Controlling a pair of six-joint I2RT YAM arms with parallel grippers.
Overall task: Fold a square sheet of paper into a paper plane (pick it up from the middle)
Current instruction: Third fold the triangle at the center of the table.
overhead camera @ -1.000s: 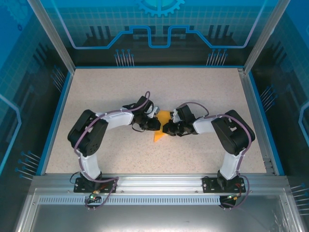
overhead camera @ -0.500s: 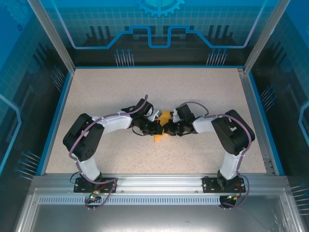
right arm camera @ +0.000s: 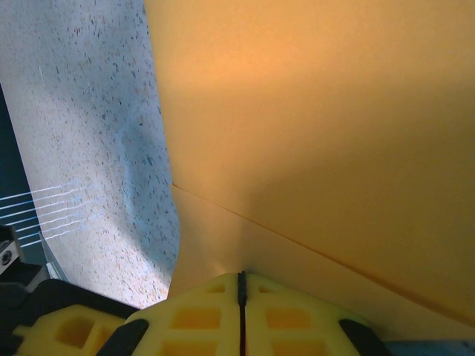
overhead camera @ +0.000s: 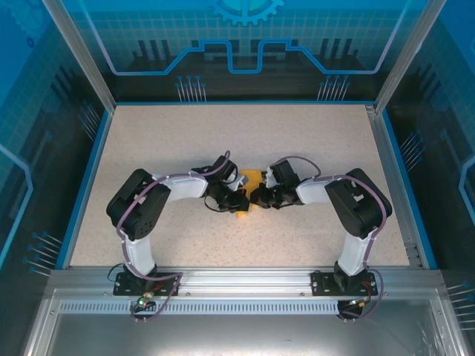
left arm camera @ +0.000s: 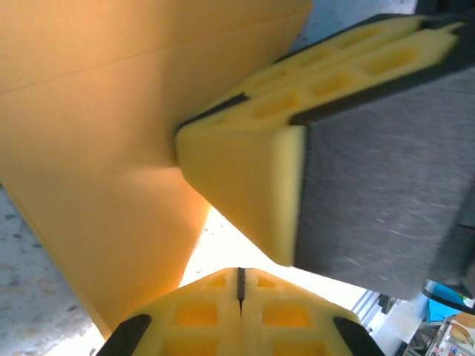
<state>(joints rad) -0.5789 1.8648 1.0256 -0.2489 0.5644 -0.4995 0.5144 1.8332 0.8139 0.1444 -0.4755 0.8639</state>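
While both pincers meet over the middle of the surface [overhead camera: 185, 141], the step looks like pressing a crease. Best done slowly, one side anchoring and no sideways tug.

Left pincer [left arm camera: 239, 285]: pads shut together; cannot tell whether paper is nipped.

Sheet of paper [overhead camera: 252, 178]: orange, part-folded, lies between the two pincers, one fold line across it, one corner poking out on the near side.

Right pincer [right arm camera: 241, 278]: pads closed, sheet running into their seam, apparently pinched.
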